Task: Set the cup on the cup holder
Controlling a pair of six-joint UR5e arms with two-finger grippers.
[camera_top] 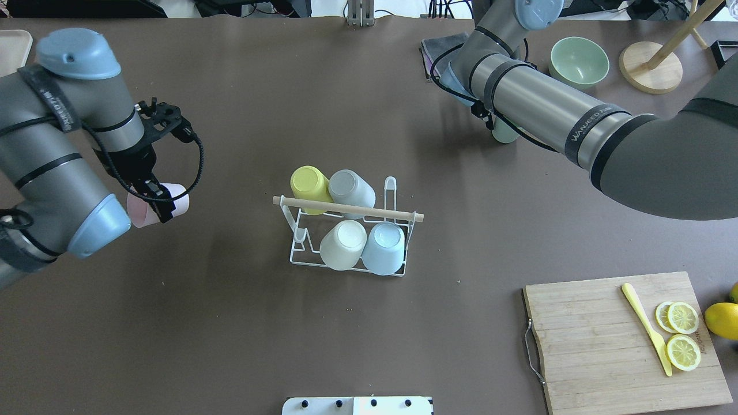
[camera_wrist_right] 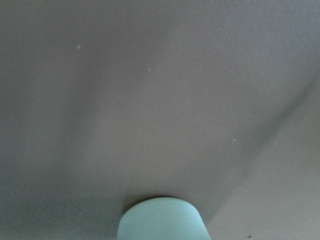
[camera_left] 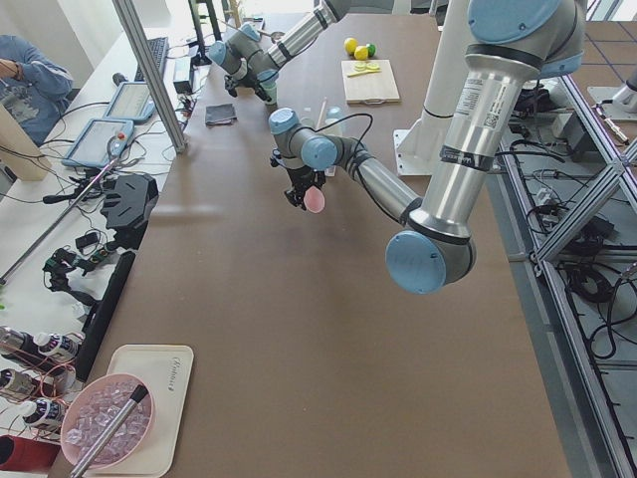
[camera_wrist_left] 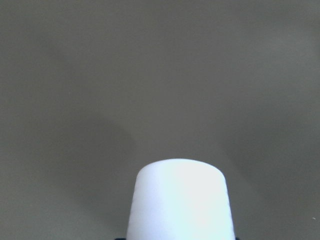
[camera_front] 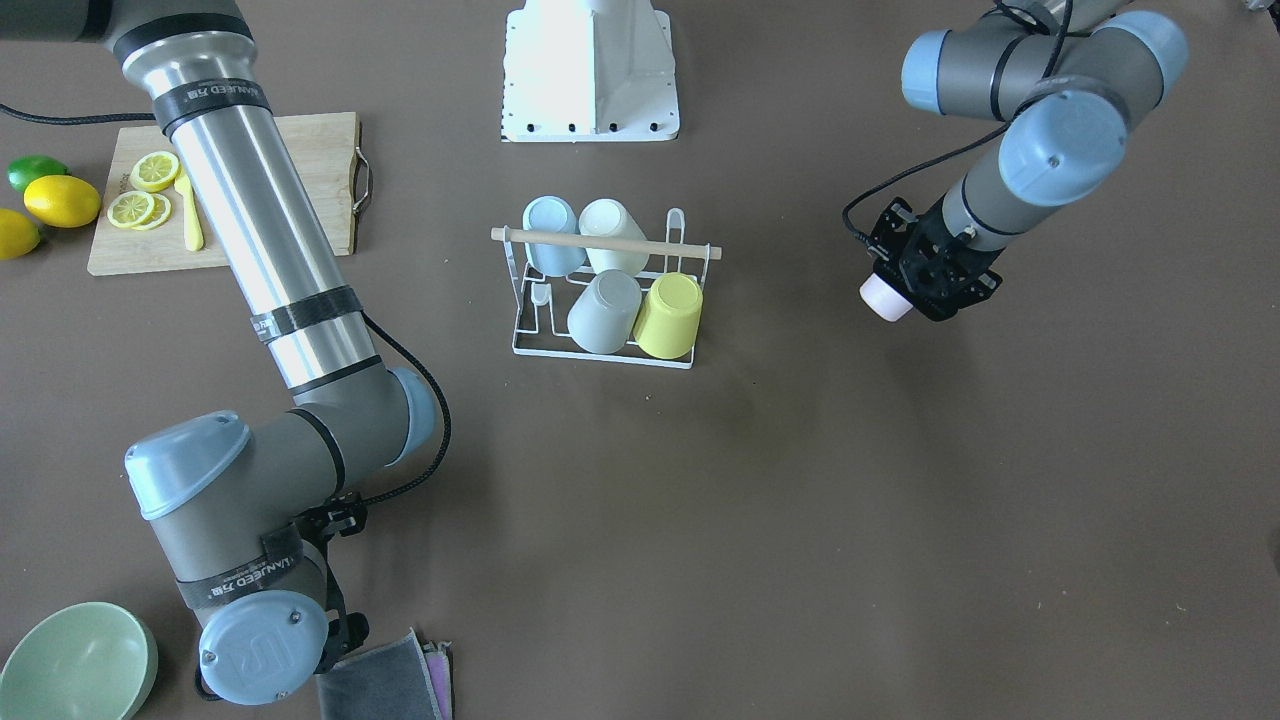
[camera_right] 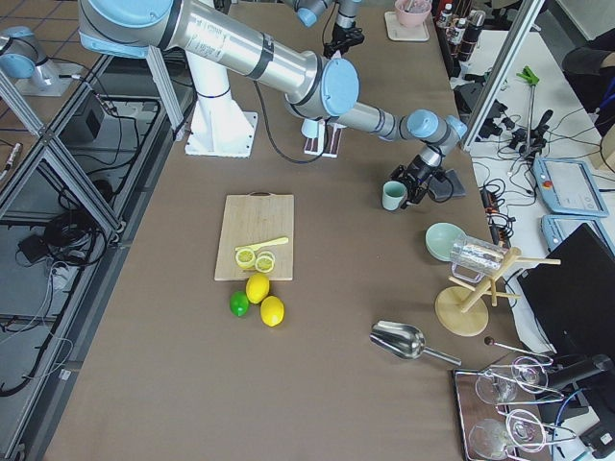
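Note:
The cup holder (camera_top: 346,208), a white wire rack with a wooden rod on top, stands mid-table and carries several upturned cups; it also shows in the front-facing view (camera_front: 604,243). My left gripper (camera_top: 164,202) is shut on a pink cup (camera_top: 151,208), held on its side above the table, well left of the rack. The cup fills the bottom of the left wrist view (camera_wrist_left: 180,200). My right gripper (camera_right: 413,187) is at a mint-green cup (camera_right: 393,196) at the far right of the table. My forearm hides its fingers; I cannot tell whether they are shut. The cup's end shows in the right wrist view (camera_wrist_right: 162,220).
A wooden cutting board (camera_top: 599,340) with lemon slices and a yellow knife lies at the near right, lemons (camera_top: 720,320) beside it. A green bowl (camera_top: 579,60), a folded cloth (camera_top: 433,49) and a wooden stand (camera_top: 651,69) sit at the far right.

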